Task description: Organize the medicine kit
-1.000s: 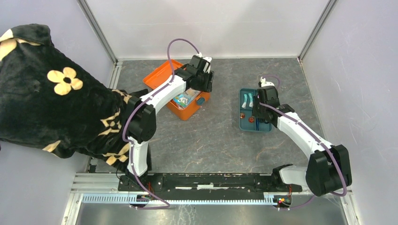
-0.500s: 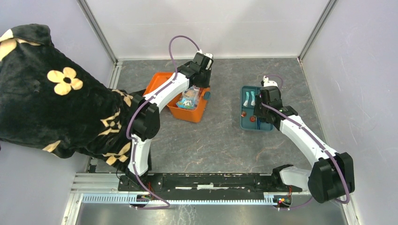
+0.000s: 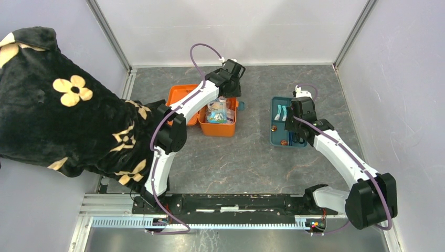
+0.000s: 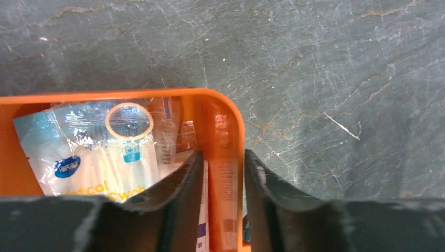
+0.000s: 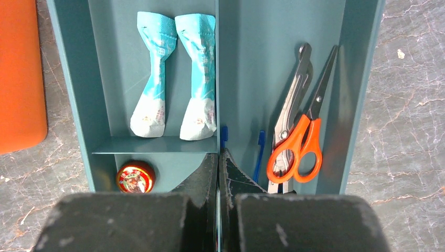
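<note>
Toward the back of the counter (image 3: 252, 157), the medicine kit (image 3: 218, 129) sits open, one wall near a corner loosely between the left fingers (image 4: 178, 199), one inside and one outside. Well apart to its right, the right fingers (image 5: 239, 184) are closed on the centre divider of the teal tray (image 5: 359, 79).

Orange medicine kit (image 3: 218, 129) with rounded corners lying open and upright left of centre, hinged lid (image 3: 181, 98) resting flat at its left, teal latch (image 3: 241, 105) projecting at its right, base holding clear-wrapped packets (image 3: 216, 113).
</note>
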